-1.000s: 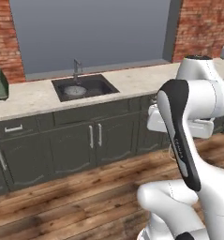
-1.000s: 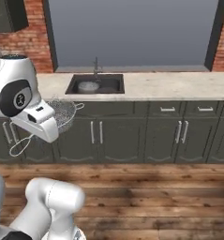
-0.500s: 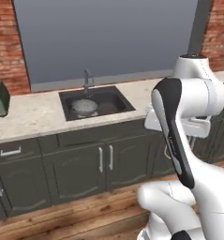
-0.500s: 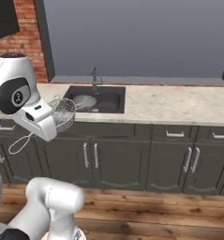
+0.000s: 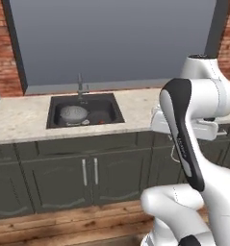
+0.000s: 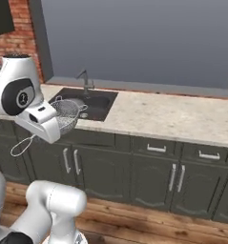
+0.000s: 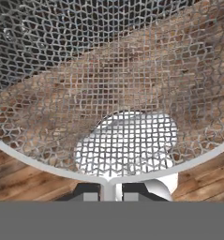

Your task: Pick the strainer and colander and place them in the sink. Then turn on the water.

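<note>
Strainer (image 6: pixel 66 114), silvery wire mesh, was pinched at its handle by the gripper (image 7: pixel 108 193) and held in the air before the counter (image 6: pixel 182 116), near the sink (image 5: pixel 85 111), where the colander (image 5: pixel 73 114) lay.

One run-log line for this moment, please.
gripper: shut on strainer | colander: in sink | water: off | next: strainer to sink

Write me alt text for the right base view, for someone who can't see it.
The white robot arm's hand holds a small silvery wire-mesh strainer in front of dark grey cabinets. Behind it, a dark grey sink with a metal faucet sits in a pale stone counter.
</note>
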Motion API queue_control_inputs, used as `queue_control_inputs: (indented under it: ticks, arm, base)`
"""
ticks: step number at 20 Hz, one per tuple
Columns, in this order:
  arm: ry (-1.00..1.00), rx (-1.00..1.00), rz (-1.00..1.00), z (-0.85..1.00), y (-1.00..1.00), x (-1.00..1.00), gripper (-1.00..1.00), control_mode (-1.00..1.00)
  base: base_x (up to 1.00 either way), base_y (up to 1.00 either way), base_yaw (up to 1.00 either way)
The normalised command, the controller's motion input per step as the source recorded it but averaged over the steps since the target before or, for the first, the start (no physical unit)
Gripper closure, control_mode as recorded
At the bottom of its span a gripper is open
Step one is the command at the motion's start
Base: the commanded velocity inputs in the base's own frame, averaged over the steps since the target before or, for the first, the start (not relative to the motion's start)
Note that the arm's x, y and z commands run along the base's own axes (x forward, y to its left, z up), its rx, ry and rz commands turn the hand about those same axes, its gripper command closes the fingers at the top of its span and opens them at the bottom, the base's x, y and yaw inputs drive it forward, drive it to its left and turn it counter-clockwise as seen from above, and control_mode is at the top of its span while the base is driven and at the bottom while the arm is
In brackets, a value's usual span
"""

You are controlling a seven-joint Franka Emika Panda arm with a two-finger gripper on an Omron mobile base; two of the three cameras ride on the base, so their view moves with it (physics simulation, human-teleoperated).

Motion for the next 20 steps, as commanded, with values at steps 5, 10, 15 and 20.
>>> queue_control_inputs:
  ticks: [5, 10, 15, 20]
  arm:
    - [0.0, 0.0, 0.0, 0.0, 0.0, 0.0, 1.0, 1.0]
    - [0.0, 0.0, 0.0, 0.0, 0.0, 0.0, 1.0, 1.0]
    - [0.0, 0.0, 0.0, 0.0, 0.0, 0.0, 1.0, 1.0]
    - [0.0, 0.0, 0.0, 0.0, 0.0, 0.0, 1.0, 1.0]
  base:
    - [0.84, 0.17, 0.02]
    - [0.77, 0.33, 0.0]
    - [0.56, 0.8, -0.06]
    - [0.19, 0.08, -0.01]
